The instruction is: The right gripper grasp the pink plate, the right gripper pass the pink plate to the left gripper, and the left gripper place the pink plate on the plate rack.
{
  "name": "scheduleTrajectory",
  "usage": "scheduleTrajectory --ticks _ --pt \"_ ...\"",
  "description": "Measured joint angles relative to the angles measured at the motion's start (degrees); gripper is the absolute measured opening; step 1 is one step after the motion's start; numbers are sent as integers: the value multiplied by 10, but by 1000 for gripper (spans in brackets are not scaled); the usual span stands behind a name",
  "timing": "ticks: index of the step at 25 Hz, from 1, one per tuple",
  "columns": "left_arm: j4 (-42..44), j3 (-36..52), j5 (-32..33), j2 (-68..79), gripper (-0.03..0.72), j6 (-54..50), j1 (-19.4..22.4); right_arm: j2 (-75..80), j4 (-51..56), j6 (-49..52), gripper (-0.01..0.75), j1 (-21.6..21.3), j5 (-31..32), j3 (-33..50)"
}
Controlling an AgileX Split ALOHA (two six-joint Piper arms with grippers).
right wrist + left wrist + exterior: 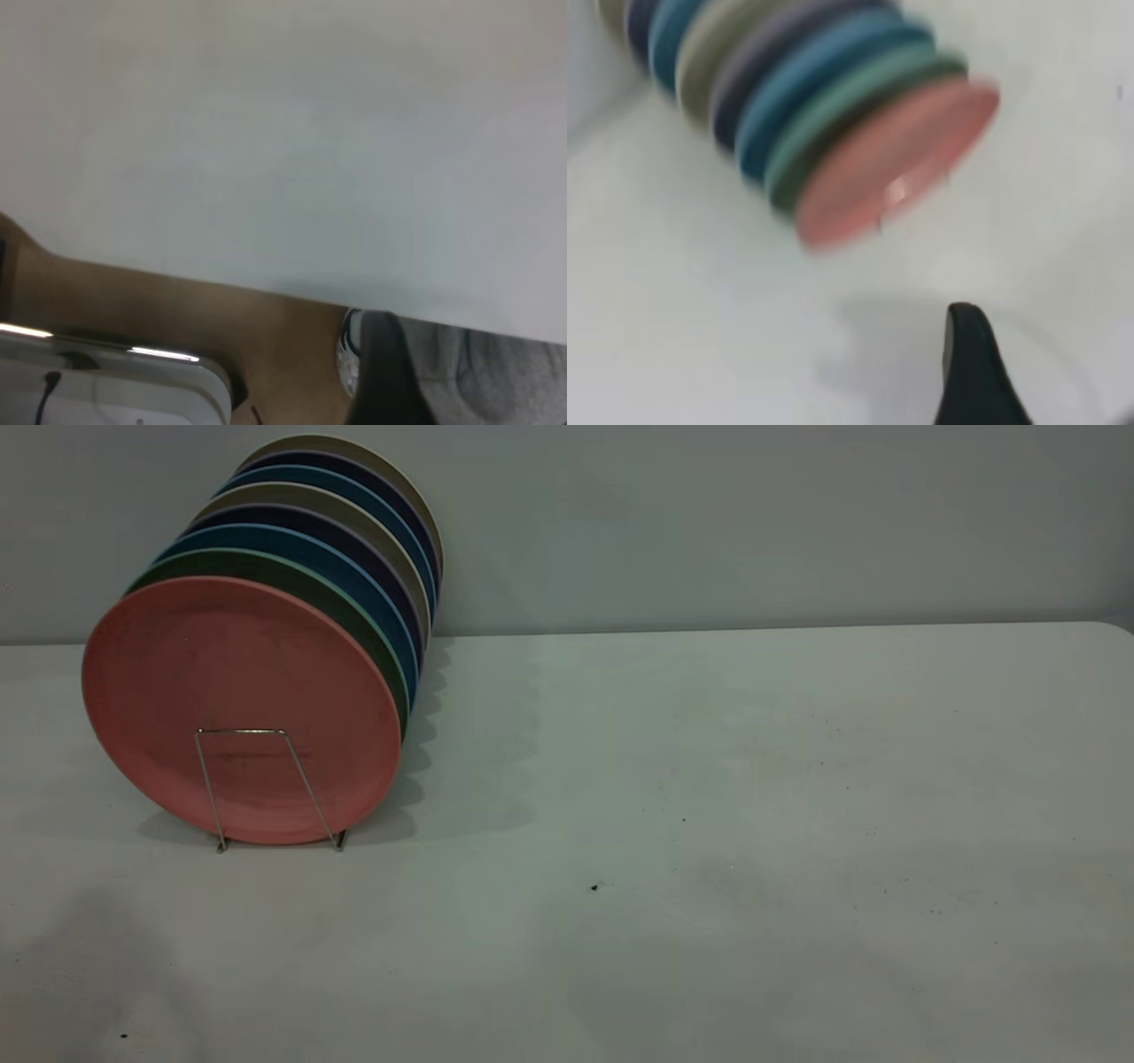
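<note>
The pink plate stands upright at the front of the plate rack, leaning behind the rack's front wire loop at the table's left. Neither arm shows in the exterior view. In the left wrist view the pink plate is the nearest of the row, and a black part of my left gripper hangs over bare table a short way off, holding nothing that I can see. A dark part of my right gripper shows in the right wrist view, past the table's edge and far from the plate.
Behind the pink plate the rack holds several more plates: green, blue, navy and beige. The white table stretches to the right. Beyond its edge are brown floor, a person's grey trouser leg and shoe, and a white case.
</note>
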Motion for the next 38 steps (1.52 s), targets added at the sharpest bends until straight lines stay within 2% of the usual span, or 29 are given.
scheduleTrajectory --ticks 3,6,9,15,21,27,33,35,38 --pt "61 4 2 -29 472 -120 0 0 -3 8 517 32 0 0" --pt "85 49 2 -65 473 -204 0 0 -4 9 517 58 0 0" --pt "87 121 2 -99 473 -227 0 -1 -4 10 517 63 0 0" --pt "68 327 2 -178 473 -235 0 -26 -5 10 513 63 0 0" --pt "65 449 0 -279 473 -271 0 -43 -5 10 513 63 1 0" --pt "65 512 -17 -416 473 -280 0 -44 -5 10 513 63 1 0" --pt "55 520 -28 -546 473 -282 0 -50 -5 10 513 62 2 0" --pt "52 520 -28 -586 473 -282 0 -68 -4 10 513 45 2 0" --pt "51 520 -27 -643 473 -282 0 -114 -4 10 513 -8 2 0"
